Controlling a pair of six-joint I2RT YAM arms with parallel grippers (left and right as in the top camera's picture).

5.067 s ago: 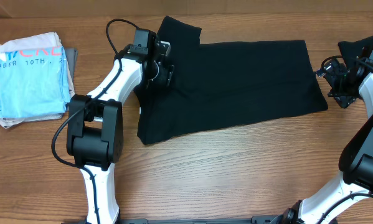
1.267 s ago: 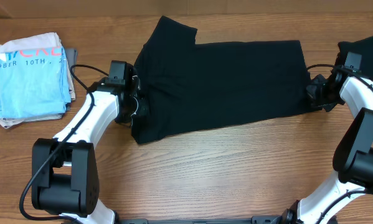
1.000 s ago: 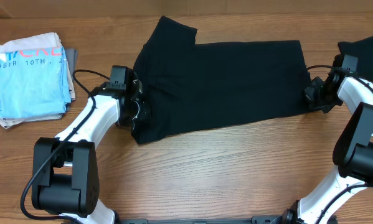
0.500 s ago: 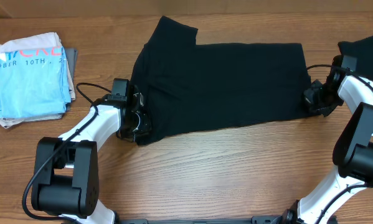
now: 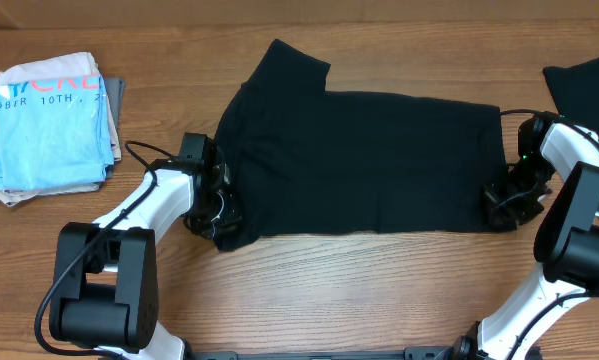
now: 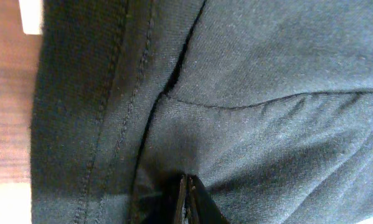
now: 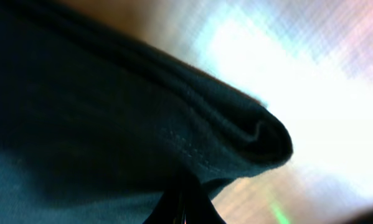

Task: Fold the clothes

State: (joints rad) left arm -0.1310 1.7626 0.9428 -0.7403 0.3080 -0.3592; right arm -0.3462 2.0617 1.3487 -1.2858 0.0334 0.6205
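A large plain black T-shirt lies spread across the middle of the wooden table, one sleeve sticking out at its far left. My left gripper is shut on the shirt's near left corner; in the left wrist view its jaws pinch the black cloth beside a stitched hem. My right gripper is shut on the near right corner, where a folded edge of the shirt bulges above the jaws. More black clothes lie at the far right edge.
A folded light-blue T-shirt with printed lettering rests on a small pile at the far left. Bare wooden table runs along the near side, between the two arm bases.
Both grippers have drawn the shirt's side edges toward the near side of the table. The garment has shifted and its near edge now lies straighter.
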